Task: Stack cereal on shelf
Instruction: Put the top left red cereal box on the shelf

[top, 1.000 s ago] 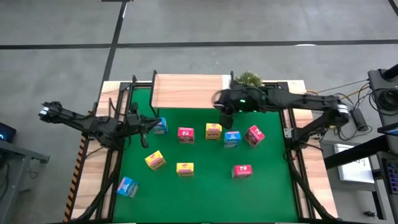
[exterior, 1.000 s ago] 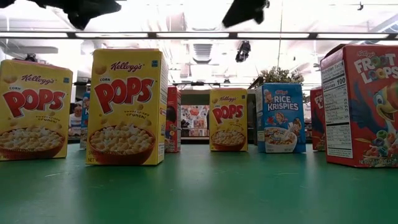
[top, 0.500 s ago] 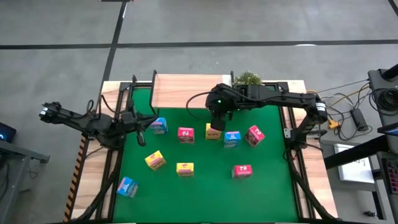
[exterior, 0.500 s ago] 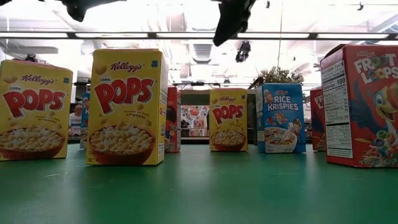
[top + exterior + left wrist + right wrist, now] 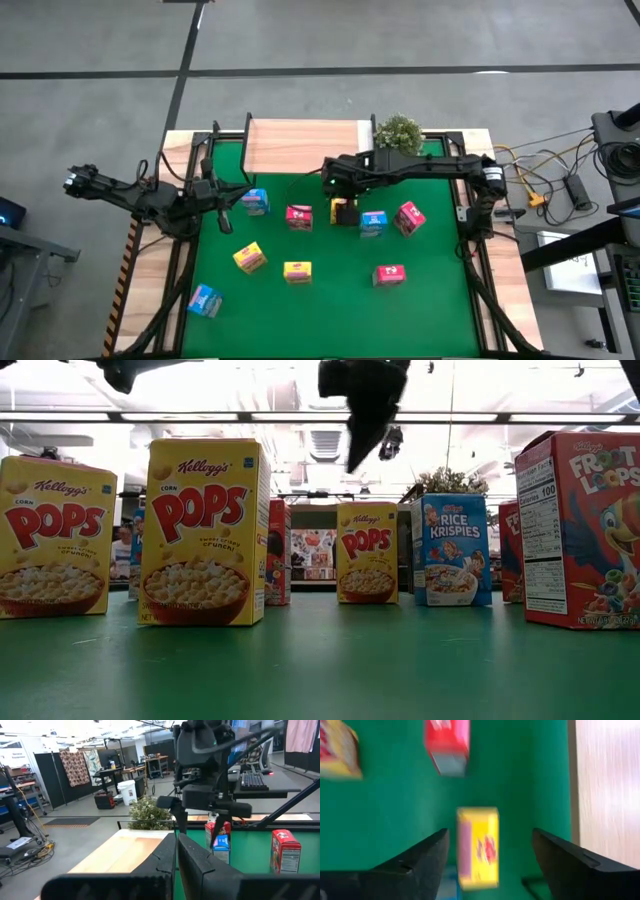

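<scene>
Nine cereal boxes stand loose on the green counter (image 5: 420,300); the wood shelf (image 5: 300,145) at 12 o'clock holds none. The right tool (image 5: 341,196), fingers spread wide and holding nothing, hovers above a yellow box (image 5: 346,213) near the counter's centre, apparently lining up the first pick. Next it must descend, straddle that box and close. The left tool (image 5: 232,199), fingers pressed together and holding nothing, waits at 9 o'clock beside a blue box (image 5: 256,202).
</scene>
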`<control>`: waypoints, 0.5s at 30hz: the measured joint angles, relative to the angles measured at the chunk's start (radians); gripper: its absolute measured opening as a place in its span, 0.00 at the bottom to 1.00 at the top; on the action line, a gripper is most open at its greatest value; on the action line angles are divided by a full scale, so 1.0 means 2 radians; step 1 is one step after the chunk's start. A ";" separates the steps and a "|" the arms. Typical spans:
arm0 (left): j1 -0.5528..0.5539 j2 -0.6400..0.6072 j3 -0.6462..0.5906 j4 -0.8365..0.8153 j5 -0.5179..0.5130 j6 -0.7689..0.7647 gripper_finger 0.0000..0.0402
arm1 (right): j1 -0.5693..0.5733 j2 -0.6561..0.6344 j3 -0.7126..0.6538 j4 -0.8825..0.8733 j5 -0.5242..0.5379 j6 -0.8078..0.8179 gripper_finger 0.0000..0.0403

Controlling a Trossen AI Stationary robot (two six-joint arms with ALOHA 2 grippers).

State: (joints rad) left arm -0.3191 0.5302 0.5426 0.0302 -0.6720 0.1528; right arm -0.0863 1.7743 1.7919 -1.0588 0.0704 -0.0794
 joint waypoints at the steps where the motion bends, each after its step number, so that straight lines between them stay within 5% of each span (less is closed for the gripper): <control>1: 0.000 0.000 0.000 -0.001 0.000 0.000 0.00 | 0.001 0.005 0.000 0.019 0.000 -0.003 0.70; 15: 0.000 0.001 0.000 -0.004 0.000 0.006 0.00 | 0.009 0.081 0.000 0.216 -0.049 0.015 0.70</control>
State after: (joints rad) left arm -0.3194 0.5317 0.5423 0.0213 -0.6720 0.1642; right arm -0.0675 1.9370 1.7920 -0.6268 -0.0267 -0.0502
